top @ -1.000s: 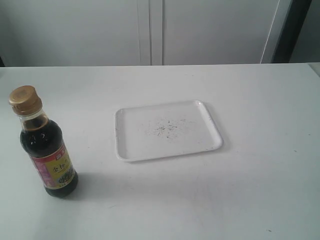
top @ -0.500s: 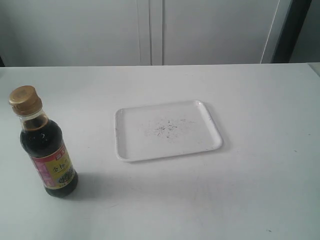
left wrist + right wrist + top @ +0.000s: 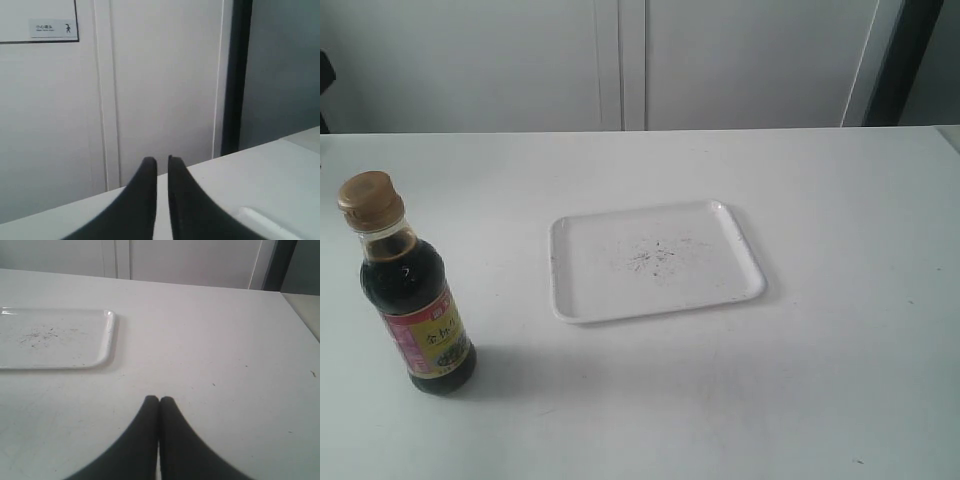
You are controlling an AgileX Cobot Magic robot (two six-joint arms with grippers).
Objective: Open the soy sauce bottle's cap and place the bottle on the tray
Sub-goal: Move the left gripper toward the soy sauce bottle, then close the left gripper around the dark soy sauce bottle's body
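Observation:
The soy sauce bottle (image 3: 415,300) stands upright near the table's front left, dark liquid inside and a red and yellow label facing forward. Its golden-brown cap (image 3: 370,200) is closed on the neck. The white tray (image 3: 600,285) lies flat at the table's middle with dark speckles at its centre; its corner also shows in the right wrist view (image 3: 102,347). My left gripper (image 3: 160,161) hangs above the table, fingers a narrow gap apart, holding nothing. My right gripper (image 3: 159,400) is shut and empty over bare table, beside the tray. Neither gripper's fingers show in the exterior view.
White cabinet doors (image 3: 620,60) stand behind the table's far edge. A dark sliver (image 3: 323,72) shows at the exterior view's left edge. The table's right edge (image 3: 300,325) appears in the right wrist view.
A dark sliver has appeared at the upper left edge of the exterior view. The bottle and tray have not moved.

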